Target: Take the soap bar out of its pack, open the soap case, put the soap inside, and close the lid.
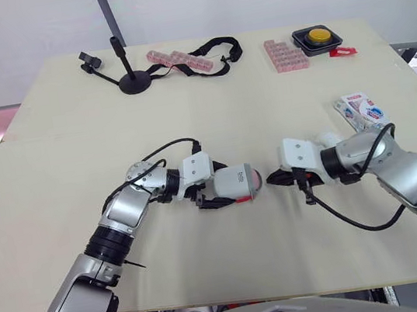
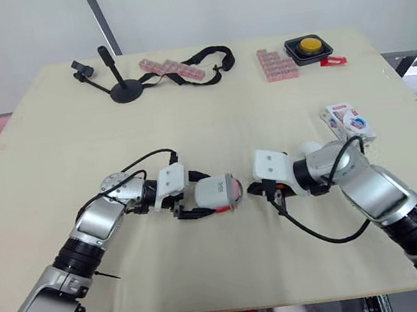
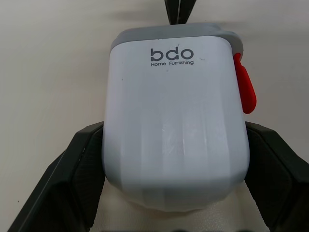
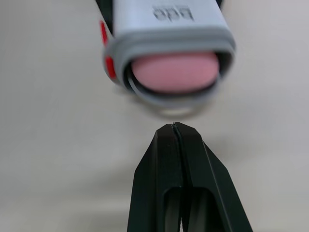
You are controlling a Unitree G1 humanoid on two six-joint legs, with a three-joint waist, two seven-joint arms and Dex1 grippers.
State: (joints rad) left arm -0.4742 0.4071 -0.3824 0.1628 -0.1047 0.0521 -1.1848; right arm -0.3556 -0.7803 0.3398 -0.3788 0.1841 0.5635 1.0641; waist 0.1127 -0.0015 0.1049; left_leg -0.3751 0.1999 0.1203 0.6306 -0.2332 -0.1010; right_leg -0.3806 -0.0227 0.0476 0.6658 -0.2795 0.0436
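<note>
The white soap case (image 1: pixel 232 182), with a grey rim and a red latch (image 3: pixel 245 89), lies on its side near the middle of the table (image 1: pixel 73 145). My left gripper (image 1: pixel 222 191) is shut on it, its black fingers (image 3: pixel 72 174) pressing both sides. The case's end facing right is open, and the pink soap bar (image 4: pixel 176 71) sits inside. My right gripper (image 1: pixel 272 179) is shut and empty, with its tip (image 4: pixel 174 128) a short way from that open end, not touching it. The white soap pack (image 1: pixel 362 109) lies at the right edge.
Along the far edge stand a black clamp stand (image 1: pixel 133 81), pink pill boxes (image 1: pixel 178 60) with a black strap (image 1: pixel 215 45), a pink block (image 1: pixel 285 54) and a yellow button in a black box (image 1: pixel 316 36). Cables loop near both wrists.
</note>
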